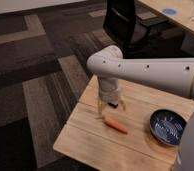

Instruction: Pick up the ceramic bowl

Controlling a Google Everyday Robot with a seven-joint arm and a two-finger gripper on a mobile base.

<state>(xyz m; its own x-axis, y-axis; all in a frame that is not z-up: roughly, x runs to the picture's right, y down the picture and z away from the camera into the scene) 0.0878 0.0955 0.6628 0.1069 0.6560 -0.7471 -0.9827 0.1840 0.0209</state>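
The ceramic bowl is round, shallow and dark blue with pale streaks inside. It sits on the wooden table near the right edge of the view. An orange carrot lies left of it at the table's middle. My gripper hangs fingers-down from the white arm, just above and behind the carrot and well left of the bowl. It is open and empty.
A black office chair stands behind the table on the patterned carpet. A second wooden table with a blue disc is at the top right. My white arm body hides the table's right end.
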